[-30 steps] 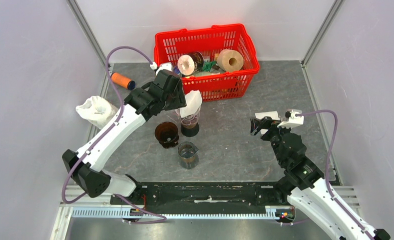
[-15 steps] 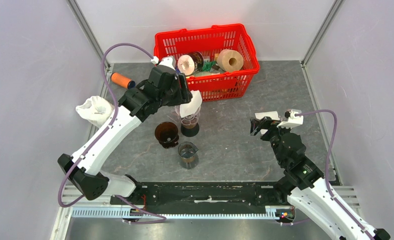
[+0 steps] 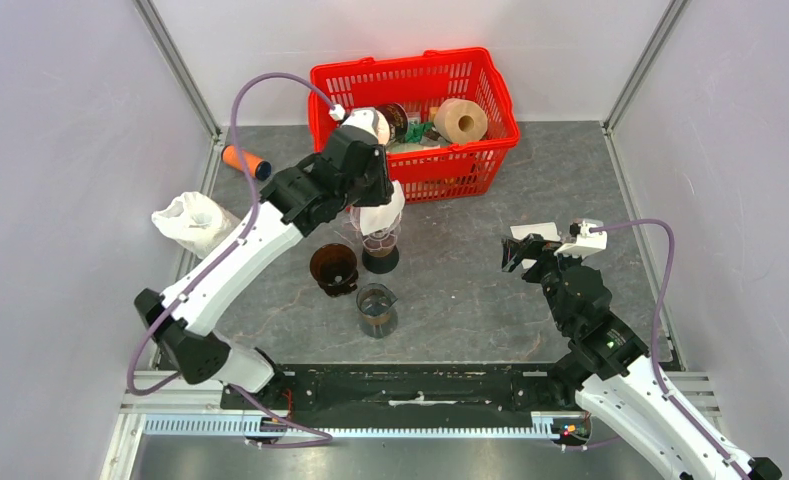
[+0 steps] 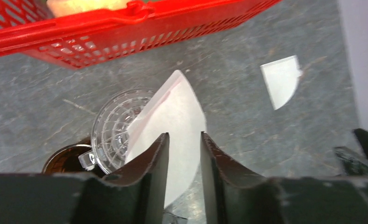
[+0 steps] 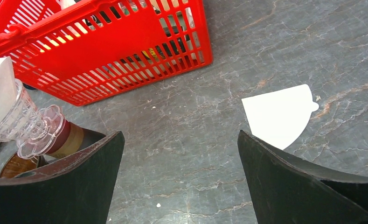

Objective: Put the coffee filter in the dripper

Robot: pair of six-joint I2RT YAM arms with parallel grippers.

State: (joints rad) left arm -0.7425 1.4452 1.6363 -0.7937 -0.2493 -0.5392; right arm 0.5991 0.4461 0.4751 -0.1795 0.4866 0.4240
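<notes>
A white paper coffee filter (image 3: 384,214) stands tilted, its lower part in the clear glass dripper (image 3: 378,240), which sits on a dark jar. In the left wrist view the filter (image 4: 177,109) leans over the right rim of the dripper (image 4: 112,123). My left gripper (image 4: 184,140) hovers just above it with its jaws a little apart, and the paper shows through the gap below them. It also shows in the top view (image 3: 372,188). My right gripper (image 5: 180,133) is wide open and empty, well above the table (image 3: 518,256). A second flat filter (image 5: 279,114) lies beside it.
A red basket (image 3: 440,172) with rolls and jars stands behind the dripper. A brown cup (image 3: 334,268) and a glass carafe (image 3: 377,308) stand in front of it. A white bag (image 3: 192,220) and an orange cylinder (image 3: 242,160) lie at the left.
My left arm has swung back and to the right, over the dripper. The filter still leans in the dripper. The right arm has not moved.
</notes>
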